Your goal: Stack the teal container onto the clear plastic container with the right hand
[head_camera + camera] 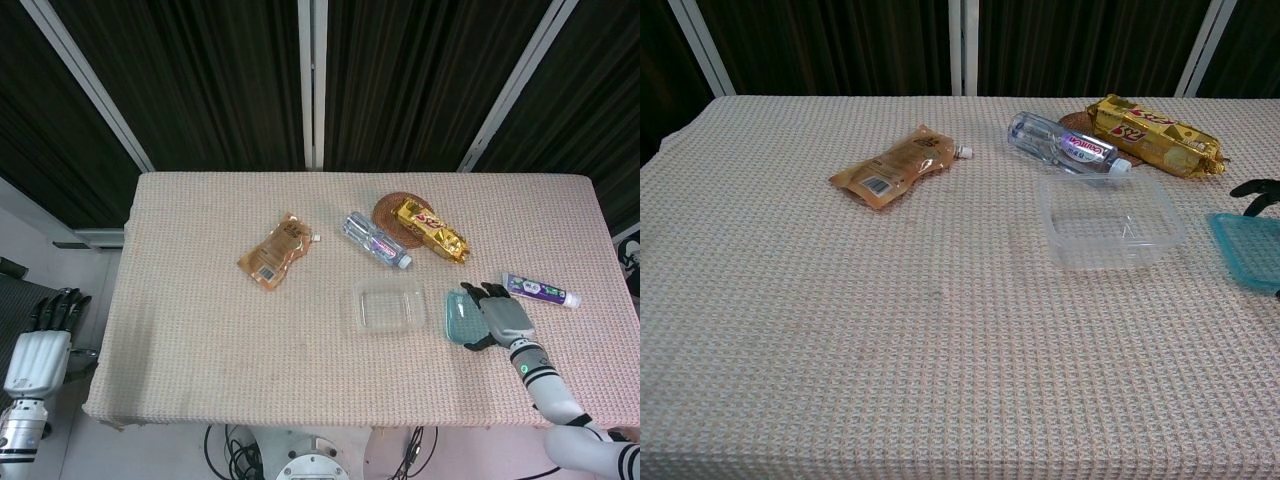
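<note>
My right hand [503, 317] grips the teal container [461, 316] just right of the clear plastic container [389, 306]; left hand [40, 340] empty, fingers extended.

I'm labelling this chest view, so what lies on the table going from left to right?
Orange pouch → water bottle → clear plastic container → teal container. The gold snack pack overlaps the middle ones, so I left it out.

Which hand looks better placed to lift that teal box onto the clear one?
The right hand. Its fingers already wrap the teal container, right beside the clear plastic container. The left hand hangs off the table's far left edge, away from both.
</note>
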